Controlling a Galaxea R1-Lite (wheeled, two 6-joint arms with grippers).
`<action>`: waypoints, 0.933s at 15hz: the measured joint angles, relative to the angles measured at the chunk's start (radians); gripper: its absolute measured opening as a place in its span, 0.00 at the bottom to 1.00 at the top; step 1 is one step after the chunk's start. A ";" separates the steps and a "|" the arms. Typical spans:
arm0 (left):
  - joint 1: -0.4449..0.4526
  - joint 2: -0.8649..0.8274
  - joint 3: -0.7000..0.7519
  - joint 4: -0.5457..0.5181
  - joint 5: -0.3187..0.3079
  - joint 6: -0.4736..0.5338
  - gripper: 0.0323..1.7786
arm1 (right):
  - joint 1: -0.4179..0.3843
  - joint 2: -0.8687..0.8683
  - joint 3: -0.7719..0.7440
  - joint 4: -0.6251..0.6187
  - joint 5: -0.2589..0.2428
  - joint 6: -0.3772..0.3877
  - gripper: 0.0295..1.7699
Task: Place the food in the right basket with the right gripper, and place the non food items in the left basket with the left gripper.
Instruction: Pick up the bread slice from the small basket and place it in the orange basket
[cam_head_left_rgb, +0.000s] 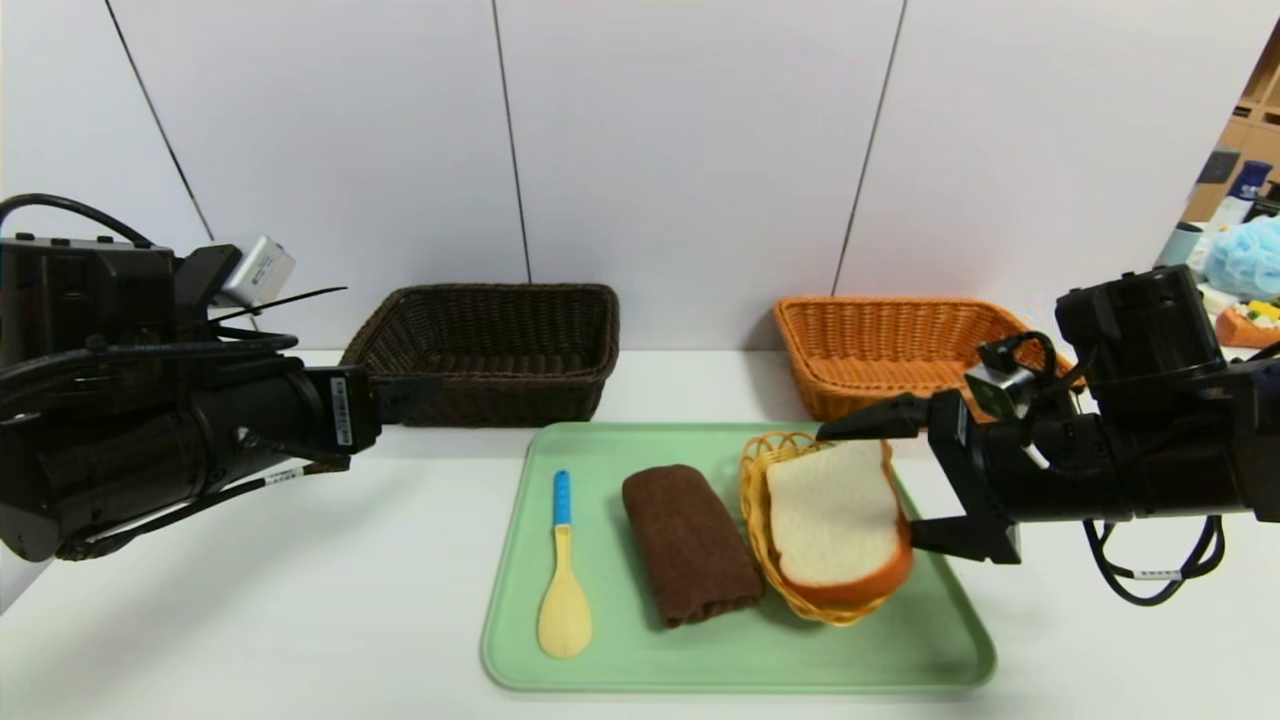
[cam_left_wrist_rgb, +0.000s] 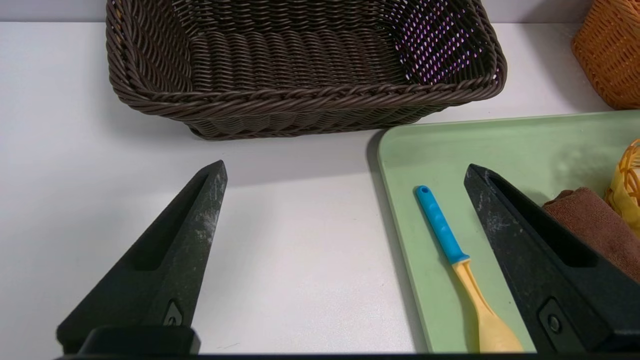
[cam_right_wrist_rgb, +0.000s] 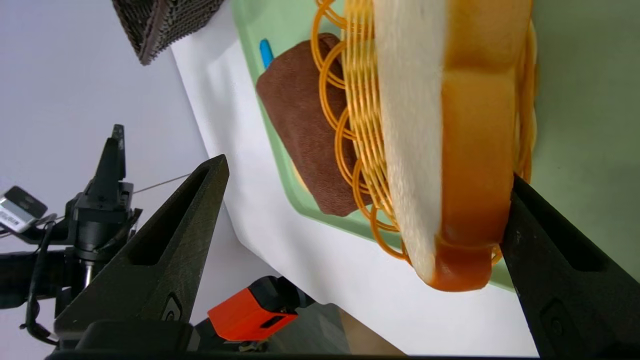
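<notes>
We've got the L gripper (cam_left_wrist_rgb: 346, 166) hovering off the tray's (cam_head_left_rgb: 640, 670) left side, pincer wide apart, nothing in it. Next, the dark brown basket (cam_head_left_rgb: 510, 400), just behind the tray's far left corner. On the tray's left part we see the spoon (cam_head_left_rgb: 563, 610), blue handle pointing to the far edge. Approx. mid-tray, there's the brown towel (cam_head_left_rgb: 690, 545), rolled up. Then, on the tray's right half, the small yellow basket (cam_head_left_rgb: 757, 510), w/ the bread (cam_head_left_rgb: 835, 510) leaning in it, white face up, orange crust toward the tray's near right. Behind the tray's far right corner, our orange basket (cam_head_left_rgb: 850, 375). Last, the R gripper (cam_head_left_rgb: 868, 483) reaches in over the tray's right edge, pincer apart, bread partly btwn its fingers; one's right at the crust, can't tell if touching.
</notes>
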 joint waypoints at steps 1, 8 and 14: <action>0.000 0.000 0.001 0.000 0.000 0.000 0.95 | 0.001 -0.004 -0.004 0.000 0.001 0.000 0.96; 0.000 0.000 0.000 0.000 0.000 0.000 0.95 | 0.012 0.000 0.001 0.004 0.003 0.002 0.96; 0.000 0.000 -0.003 0.000 0.000 0.000 0.95 | 0.012 0.002 0.002 0.008 0.005 0.002 0.64</action>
